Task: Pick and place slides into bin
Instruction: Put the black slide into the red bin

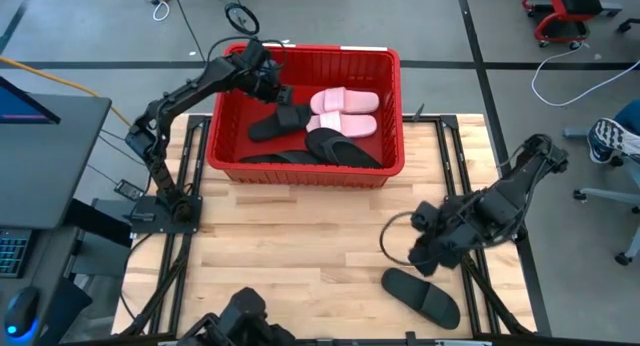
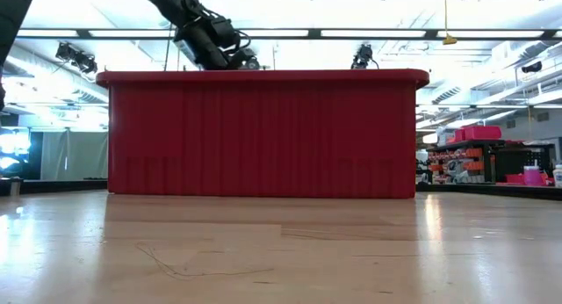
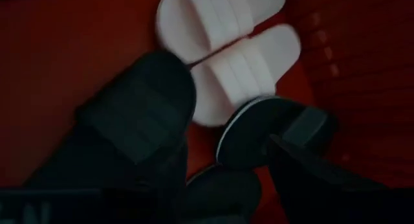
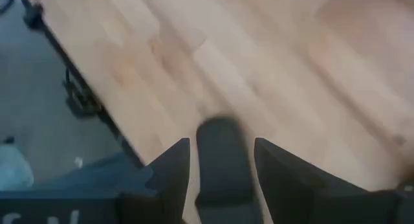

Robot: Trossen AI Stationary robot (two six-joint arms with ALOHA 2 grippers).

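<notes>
The red bin [image 1: 300, 171] stands at the table's far side and fills the low view [image 2: 263, 133]. It holds two pale pink slides [image 1: 345, 111] and several black slides [image 1: 345, 146]. My left gripper [image 1: 275, 89] is open over the bin's far left part, just above one black slide [image 3: 139, 114] that lies beside the others. One more black slide [image 1: 420, 294] lies flat on the table near the front right. My right gripper [image 4: 220, 169] is open above it, with a finger on either side of one end of the slide [image 4: 220, 156]. My left gripper: I cannot tell whether it touches the black slide's strap [image 3: 149, 101]. The slide covers one finger in the left wrist view, and the other finger [image 3: 304, 166] stands apart from it.
Bare wooden table top [image 1: 300, 246] lies between the bin and the front edge. The table's black frame rails [image 1: 185, 176] run along its left and right sides. Cables and a red chair base [image 1: 560, 16] lie on the floor beyond the table.
</notes>
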